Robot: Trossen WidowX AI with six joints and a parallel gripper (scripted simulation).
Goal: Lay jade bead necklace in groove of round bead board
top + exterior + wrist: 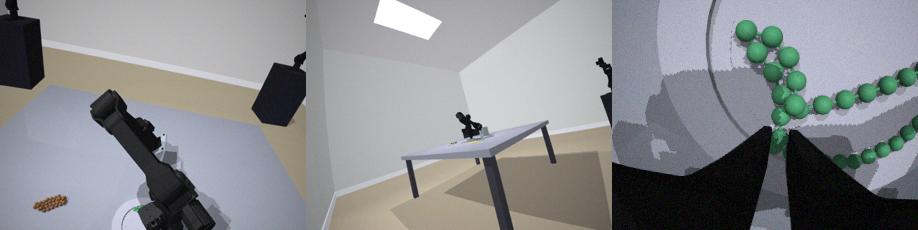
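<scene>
The jade bead necklace (137, 208) (845, 99) lies on the round bead board (116, 220) (679, 50). In the wrist view, a doubled bunch of its beads lies inside the board's dark curved groove line, and two strands run off to the right. My gripper (778, 135) points down at the near end of that bunch. Its fingertips are shut on a green bead of the necklace, low at the board. In the top view the arm hides the fingertips and much of the board.
An orange bead strand (51, 203) (454, 143) lies left of the board. A pale upright bracket (163, 143) (485, 131) stands beyond the board, partly behind the arm. A yellow flat thing (475, 142) lies on the table near the board. Dark pedestals with arms stand beyond the table.
</scene>
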